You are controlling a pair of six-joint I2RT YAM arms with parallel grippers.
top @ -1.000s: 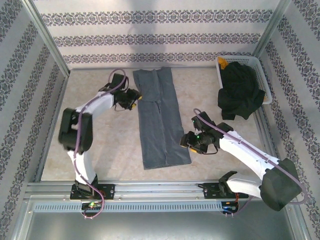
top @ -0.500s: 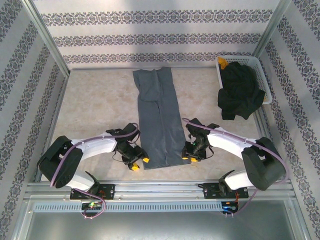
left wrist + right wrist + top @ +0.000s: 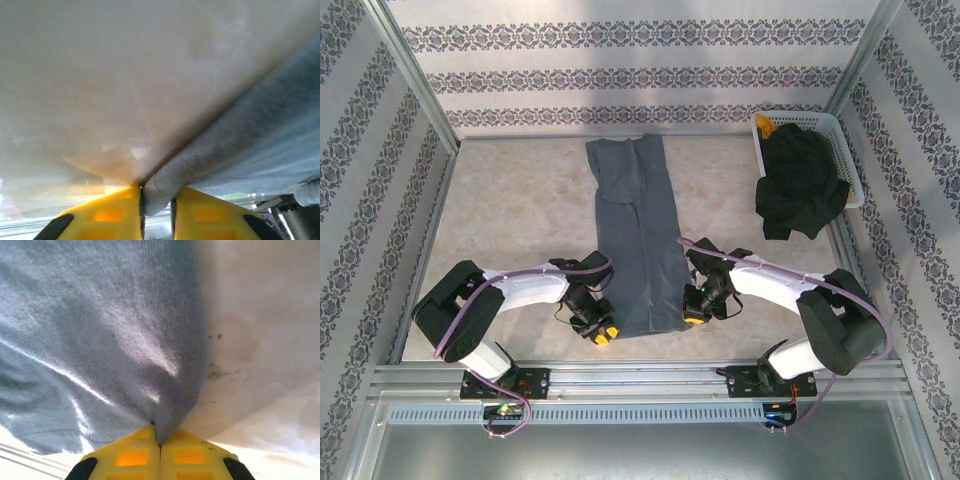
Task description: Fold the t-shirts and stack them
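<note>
- Now your left gripper [image 3: 602,333] sits on the near left corner of the grey shirt [image 3: 638,230]; a second ago it was up beside the far end of the cloth, and half a second ago it hung just outside this corner
- Its wrist view shows the yellow fingers [image 3: 110,215] drawn together with a roll of grey hem pinched between them, so it is clenched on the shirt
- Your right gripper [image 3: 693,312] has travelled less: it slid in from just right of the hem onto the near right corner, and its fingers [image 3: 130,456] meet on a peak of cloth, so it is grasping the shirt too
- The shirt has hardly shifted; it lies as a long flat strip running straight away from both grippers, with its near hem between the two tools
- For the task, I judge that the reach is over and both near corners are secured, so the next fold looks like carrying the hem forward over the strip; lift both sides evenly or the cloth may skew
- The black shirt [image 3: 802,185] waits well ahead and to the right of your right gripper, spilling over the basket [image 3: 825,122], not yet folded
</note>
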